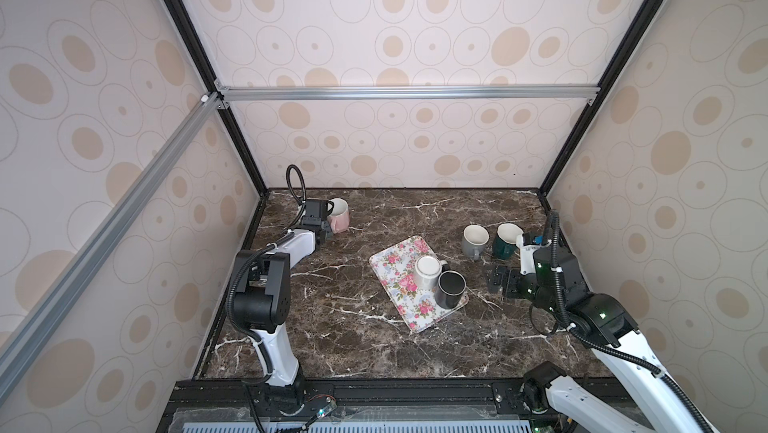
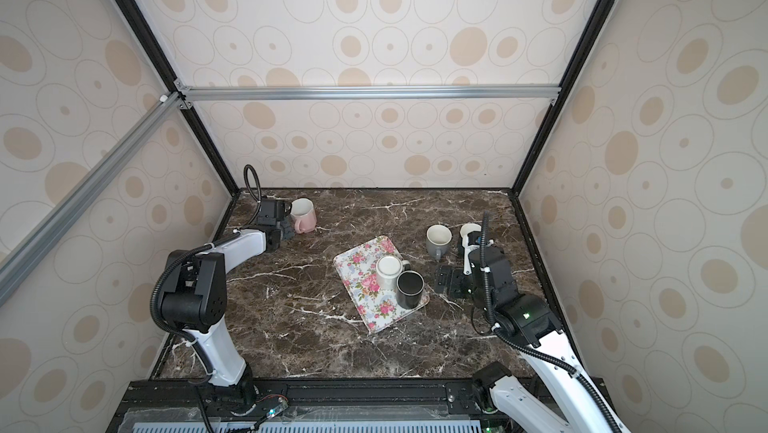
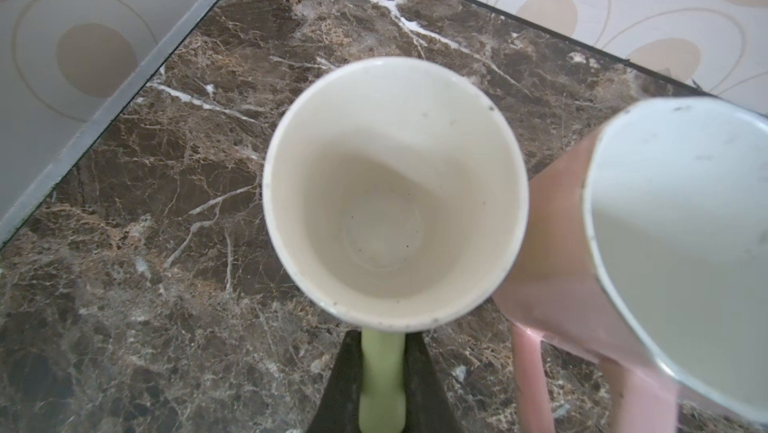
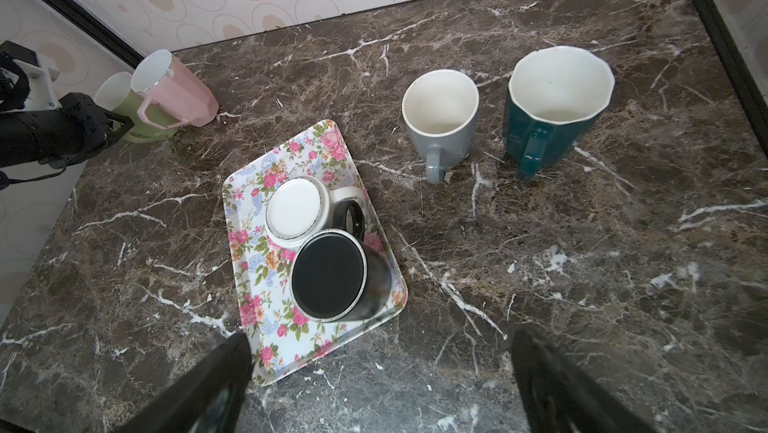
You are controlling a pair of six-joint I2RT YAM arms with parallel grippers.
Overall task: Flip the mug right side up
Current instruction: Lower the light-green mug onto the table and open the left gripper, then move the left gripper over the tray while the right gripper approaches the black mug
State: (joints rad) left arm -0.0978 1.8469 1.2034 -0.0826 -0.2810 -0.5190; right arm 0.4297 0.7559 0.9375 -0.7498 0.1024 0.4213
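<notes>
The marble table (image 1: 415, 210) is lying partly under both arms in both top views. The floral tray (image 1: 392, 273) is sitting mid-table, carrying a white mug (image 1: 427, 271) and a black mug (image 1: 449, 289), both bottom-up and touching each other.

The left gripper (image 3: 382, 372) is clamping the handle of the green mug (image 3: 395, 194), and the edge of the left wrist view is cutting its fingers off. That mug is standing mouth-up at the table's far left corner, just beside the pink mug (image 1: 340, 215). In both top views the left wrist camera is hiding nearly all of it. Only the wrist views are showing its green colour.

The right gripper (image 4: 380, 368) is hanging with jaws wide apart, holding nothing. Its arm is covering part of the teal mug (image 4: 548, 127) in both top views, while the right wrist view is showing it whole, upright beside the grey mug (image 4: 440, 119).
</notes>
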